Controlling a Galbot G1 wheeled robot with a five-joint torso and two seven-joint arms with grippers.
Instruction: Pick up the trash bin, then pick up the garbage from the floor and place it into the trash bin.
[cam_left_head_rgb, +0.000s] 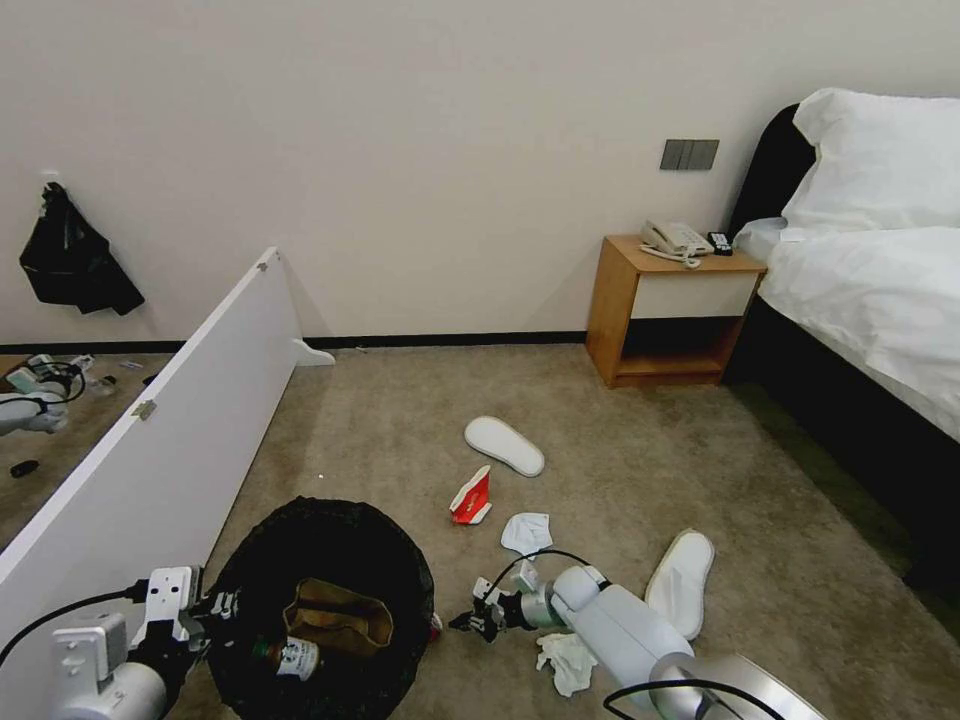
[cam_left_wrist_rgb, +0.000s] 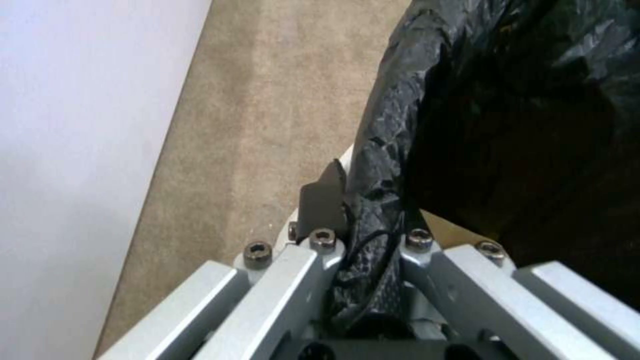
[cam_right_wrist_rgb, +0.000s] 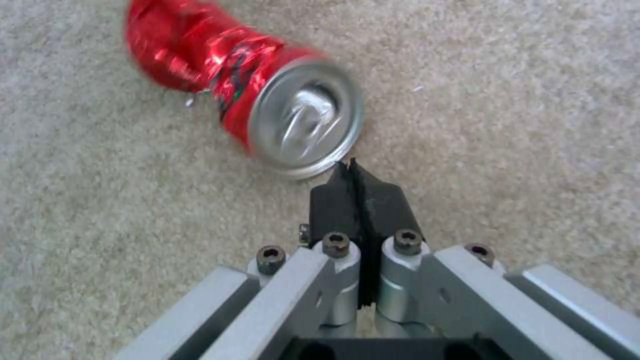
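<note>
Left side: white panel (cam_left_head_rgb: 150, 440) runs diagonally along the carpet, just beside trash bin (cam_left_head_rgb: 325, 610); narrow carpet strip btwn them.
Bin rim: left gripper (cam_left_head_rgb: 215, 607) clamped on it; black liner fills the jaw gap.
Bin interior: brown paper bag (cam_left_head_rgb: 340, 615) and bottle (cam_left_head_rgb: 290, 657) occupy the bottom.
Right gripper (cam_right_wrist_rgb: 357, 172): pads pressed together, low over carpet, tips just beside crushed red can (cam_right_wrist_rgb: 247, 95); bare carpet on the other sides.
Centre floor: red-and-white carton (cam_left_head_rgb: 472, 497), tissue (cam_left_head_rgb: 526, 532), slippers (cam_left_head_rgb: 504, 445) spaced apart; carpet lanes btwn.
Right: nightstand (cam_left_head_rgb: 672, 310), bed (cam_left_head_rgb: 860, 300) block.
</note>
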